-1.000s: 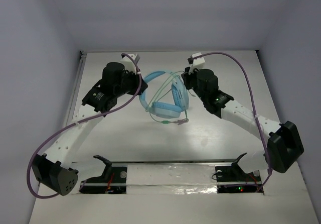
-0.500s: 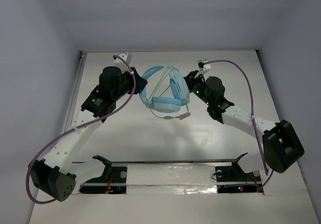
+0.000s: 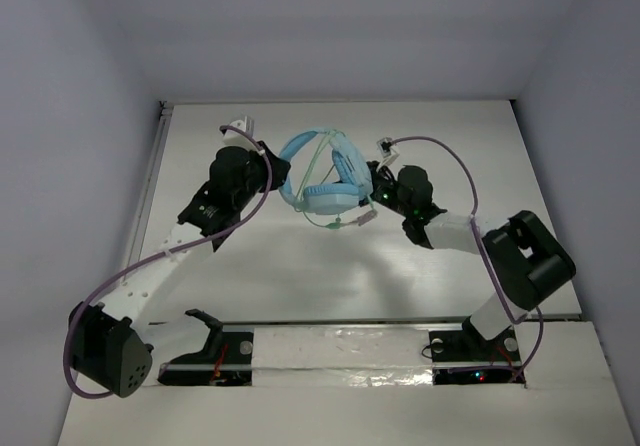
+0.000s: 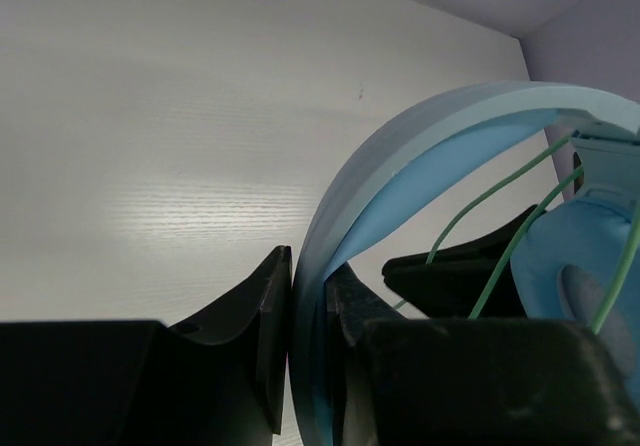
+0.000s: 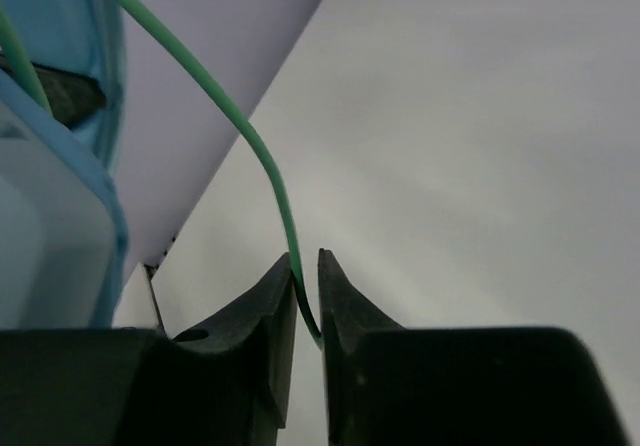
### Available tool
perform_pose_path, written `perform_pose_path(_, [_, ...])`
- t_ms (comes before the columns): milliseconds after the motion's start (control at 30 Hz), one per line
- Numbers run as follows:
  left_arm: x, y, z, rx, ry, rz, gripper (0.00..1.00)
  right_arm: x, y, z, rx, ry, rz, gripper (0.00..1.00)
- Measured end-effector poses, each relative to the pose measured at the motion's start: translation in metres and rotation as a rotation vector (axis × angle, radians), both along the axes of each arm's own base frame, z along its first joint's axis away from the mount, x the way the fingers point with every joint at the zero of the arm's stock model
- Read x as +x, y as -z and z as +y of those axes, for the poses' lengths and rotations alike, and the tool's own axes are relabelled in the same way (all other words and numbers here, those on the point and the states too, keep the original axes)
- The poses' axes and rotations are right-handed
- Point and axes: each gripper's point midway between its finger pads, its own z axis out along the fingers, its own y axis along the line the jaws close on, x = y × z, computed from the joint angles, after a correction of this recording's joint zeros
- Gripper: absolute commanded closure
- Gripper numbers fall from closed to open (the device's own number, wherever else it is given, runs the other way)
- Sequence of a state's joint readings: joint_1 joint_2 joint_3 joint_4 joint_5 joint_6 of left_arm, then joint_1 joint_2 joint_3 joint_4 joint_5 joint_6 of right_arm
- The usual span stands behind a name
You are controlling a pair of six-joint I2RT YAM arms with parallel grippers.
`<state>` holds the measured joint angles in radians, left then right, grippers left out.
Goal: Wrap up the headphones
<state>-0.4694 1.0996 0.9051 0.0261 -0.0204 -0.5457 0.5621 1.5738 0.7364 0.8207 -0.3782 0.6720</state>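
In the top view the headphones (image 3: 322, 178) sit between the two arms over the far middle of the bench (image 3: 300, 276). They seem to be lifted off it, though from above that is hard to judge. The left claw (image 3: 281, 172) meets them at the left side and the right claw (image 3: 371, 195) at the right. Both sets of fingertips are hidden under the wrists, so neither grip can be read here. Thin green loops cross the cups, and a loose end trails just below them.

In the left wrist view the left claw is clamped on the light blue headband (image 4: 420, 136), one finger pressed to each face. The band arcs up to the right and runs out of frame. One ear cup (image 4: 575, 266) is cut off at the right edge, with strands of the cable (image 4: 500, 206) across it.

In the right wrist view the right claw is slightly open around the cable alone, which curves up and left out of frame. A blurred blue cup fills the left edge.
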Motion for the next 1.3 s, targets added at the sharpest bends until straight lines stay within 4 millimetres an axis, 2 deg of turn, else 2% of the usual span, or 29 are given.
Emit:
perform_pose_path(33, [0.002,0.002,-0.001,-0.009,-0.006,0.002,1.0,0.0,0.011,0.002,-0.002,-0.008,0.028,0.75])
perform_pose_path(67, [0.005,0.003,-0.001,-0.01,-0.011,0.003,1.0,0.0,0.02,0.003,-0.003,-0.014,0.051,0.68])
perform_pose_path(133, [0.009,0.007,0.0,-0.009,-0.024,0.003,1.0,0.002,0.035,0.007,0.003,-0.032,0.086,0.67])
perform_pose_path(167, [0.01,0.008,0.001,-0.008,-0.031,0.005,1.0,0.002,0.041,0.009,0.009,-0.041,0.1,0.83])
perform_pose_path(233, [0.012,0.008,0.003,-0.012,-0.041,0.003,1.0,0.002,0.052,0.013,0.015,-0.063,0.114,0.93])
perform_pose_path(267, [0.012,0.007,0.003,-0.017,-0.046,0.003,1.0,0.001,0.055,0.015,0.022,-0.073,0.122,0.91])
perform_pose_path(367, [0.013,0.007,0.003,-0.027,-0.06,0.006,1.0,-0.002,0.059,0.019,0.043,-0.091,0.141,0.74])
perform_pose_path(433, [0.017,0.003,0.002,-0.043,-0.072,-0.009,1.0,-0.006,0.058,0.022,0.068,-0.113,0.145,0.72])
perform_pose_path(567, [0.029,-0.005,0.003,-0.093,-0.118,-0.048,1.0,-0.017,0.069,0.021,0.105,-0.14,0.179,0.86])
perform_pose_path(600, [0.032,-0.004,0.004,-0.099,-0.134,-0.053,1.0,-0.021,0.075,0.019,0.106,-0.14,0.202,0.87])
perform_pose_path(633, [0.034,0.0,0.006,-0.101,-0.15,-0.053,1.0,-0.024,0.079,0.017,0.106,-0.137,0.222,0.92])
perform_pose_path(700, [0.038,0.012,0.01,-0.089,-0.183,-0.044,1.0,-0.028,0.083,0.014,0.11,-0.129,0.245,1.0])
perform_pose_path(967, [0.059,0.071,0.018,-0.032,-0.293,0.049,1.0,-0.037,0.082,0.001,0.153,-0.074,0.307,1.0])
perform_pose_path(1233, [0.077,0.134,0.017,0.037,-0.358,0.151,1.0,-0.041,0.101,-0.006,0.159,-0.025,0.39,1.0])
perform_pose_path(1300, [0.083,0.151,0.015,0.063,-0.367,0.18,1.0,-0.04,0.106,-0.007,0.159,-0.012,0.411,0.96])
